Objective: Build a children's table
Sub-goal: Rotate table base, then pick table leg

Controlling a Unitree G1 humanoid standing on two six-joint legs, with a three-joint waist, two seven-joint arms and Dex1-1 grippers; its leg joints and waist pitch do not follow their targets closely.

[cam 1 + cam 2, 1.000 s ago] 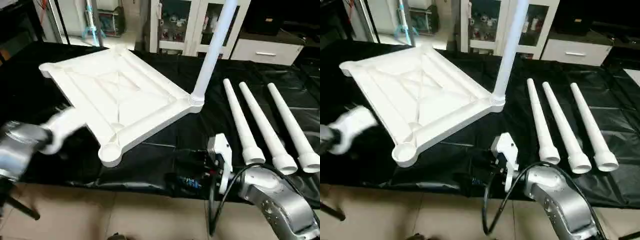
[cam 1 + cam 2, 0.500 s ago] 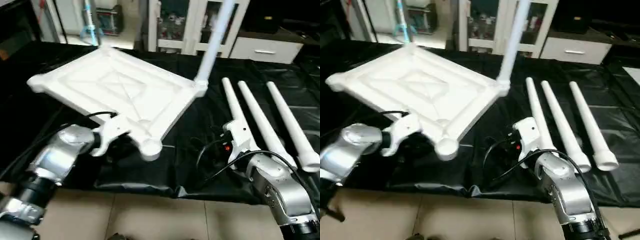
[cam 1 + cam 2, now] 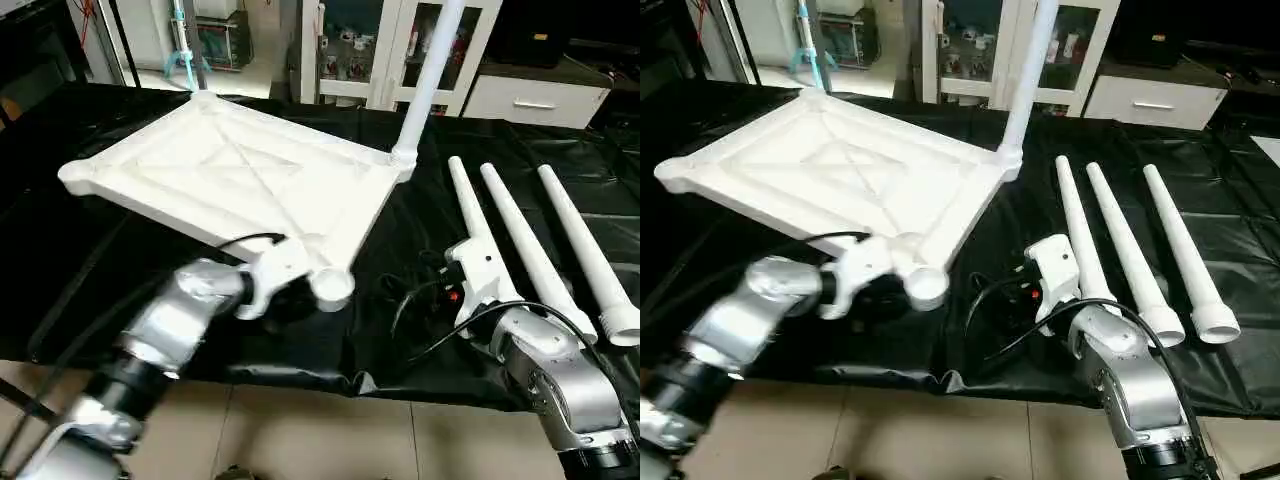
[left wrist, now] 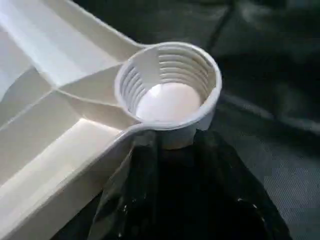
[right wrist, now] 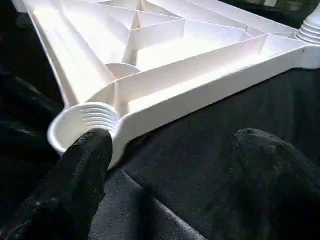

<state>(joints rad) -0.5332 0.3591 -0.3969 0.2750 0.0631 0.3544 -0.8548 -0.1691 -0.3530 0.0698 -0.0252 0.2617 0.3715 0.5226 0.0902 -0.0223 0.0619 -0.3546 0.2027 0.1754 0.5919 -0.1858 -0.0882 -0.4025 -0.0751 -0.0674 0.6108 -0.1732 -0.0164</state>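
The children's table lies in parts on a black cloth. Its white tabletop is ribbed side up, with one leg standing upright in the far right corner socket. My left gripper is slightly open, pressed against the outside of the empty near corner socket, whose threads show in the left wrist view. Three loose legs lie side by side to the right. My right gripper is open, its fingers wide apart, low over the cloth and pointing at that same socket.
The table's front edge runs just below both forearms, with tiled floor beyond it. A black cable loops off my right wrist. Glass-door cabinets and a white drawer unit stand behind the table.
My left gripper has come in from the left and pressed against the near corner socket, swinging that corner rightward and turning the tabletop. My right arm moved toward the table, then stayed still.
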